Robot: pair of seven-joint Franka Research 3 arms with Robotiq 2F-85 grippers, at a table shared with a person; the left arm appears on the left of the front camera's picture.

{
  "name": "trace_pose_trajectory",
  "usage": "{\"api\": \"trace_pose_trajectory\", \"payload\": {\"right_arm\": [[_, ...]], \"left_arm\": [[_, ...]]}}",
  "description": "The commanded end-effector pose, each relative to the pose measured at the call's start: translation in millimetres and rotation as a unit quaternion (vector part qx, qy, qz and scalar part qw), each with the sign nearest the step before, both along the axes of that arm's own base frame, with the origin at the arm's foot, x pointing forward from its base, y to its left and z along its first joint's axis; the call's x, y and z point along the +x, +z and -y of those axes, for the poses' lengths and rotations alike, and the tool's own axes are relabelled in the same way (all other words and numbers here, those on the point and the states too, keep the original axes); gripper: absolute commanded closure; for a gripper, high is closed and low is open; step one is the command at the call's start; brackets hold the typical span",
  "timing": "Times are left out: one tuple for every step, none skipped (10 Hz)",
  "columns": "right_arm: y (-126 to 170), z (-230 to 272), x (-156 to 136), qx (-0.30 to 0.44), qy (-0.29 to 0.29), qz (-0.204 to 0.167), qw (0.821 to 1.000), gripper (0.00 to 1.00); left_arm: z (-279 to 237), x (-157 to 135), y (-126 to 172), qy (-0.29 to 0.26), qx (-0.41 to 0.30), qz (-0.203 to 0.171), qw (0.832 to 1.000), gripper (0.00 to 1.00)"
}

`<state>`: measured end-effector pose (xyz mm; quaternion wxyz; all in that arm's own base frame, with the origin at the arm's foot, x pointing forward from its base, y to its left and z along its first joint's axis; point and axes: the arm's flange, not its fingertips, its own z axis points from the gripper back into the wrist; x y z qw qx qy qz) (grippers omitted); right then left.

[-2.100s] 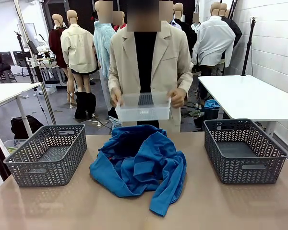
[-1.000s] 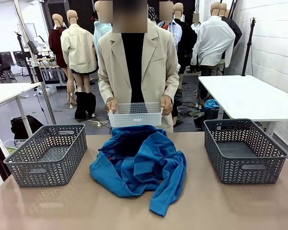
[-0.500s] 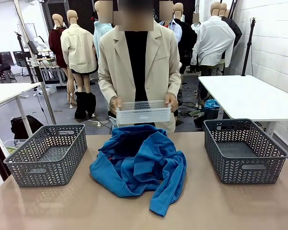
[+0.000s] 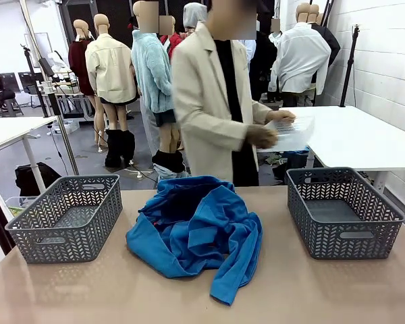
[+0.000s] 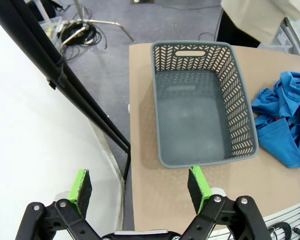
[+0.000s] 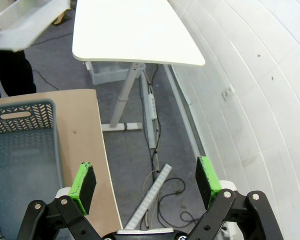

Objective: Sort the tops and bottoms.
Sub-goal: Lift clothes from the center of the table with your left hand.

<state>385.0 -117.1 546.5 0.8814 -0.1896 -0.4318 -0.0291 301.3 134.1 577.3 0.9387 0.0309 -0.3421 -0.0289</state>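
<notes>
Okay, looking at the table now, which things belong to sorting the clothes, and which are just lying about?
Belong to the job:
heap of blue tops
dark fabric in its folds, possibly bottoms
left grey basket
right grey basket

Just about:
white basket in the person's hands, off to the side
white side table

a white brick wall is running along the right; a white table is standing beside it on the grey floor, another white table sitting far left.
</notes>
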Motion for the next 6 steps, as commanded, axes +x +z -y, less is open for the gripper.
{"api": "trace_pose_trajectory", "payload": {"right_arm": [[-0.1, -1.0, 0.2, -0.008, 0.003, -0.003, 1.000, 0.00], [-0.1, -1.0, 0.2, -0.008, 0.003, -0.003, 1.000, 0.00], [-0.1, -1.0, 0.2, -0.008, 0.003, -0.003, 1.000, 0.00], [-0.1, -1.0, 0.2, -0.008, 0.003, -0.003, 1.000, 0.00], [-0.1, -1.0, 0.2, -0.008, 0.003, -0.003, 1.000, 0.00], [-0.1, -1.0, 0.2, -0.008, 0.003, -0.003, 1.000, 0.00]], "left_arm": [[-1.9, -0.2, -0.5, 0.001, 0.002, 0.000, 1.000, 0.00], [-1.9, -0.2, -0.5, 0.001, 0.002, 0.000, 1.000, 0.00], [-1.9, -0.2, -0.5, 0.001, 0.002, 0.000, 1.000, 0.00], [-1.9, -0.2, -0.5, 0.001, 0.002, 0.000, 1.000, 0.00], [-1.9, -0.2, -0.5, 0.001, 0.002, 0.000, 1.000, 0.00], [-1.9, -0.2, -0.5, 0.001, 0.002, 0.000, 1.000, 0.00]]}}
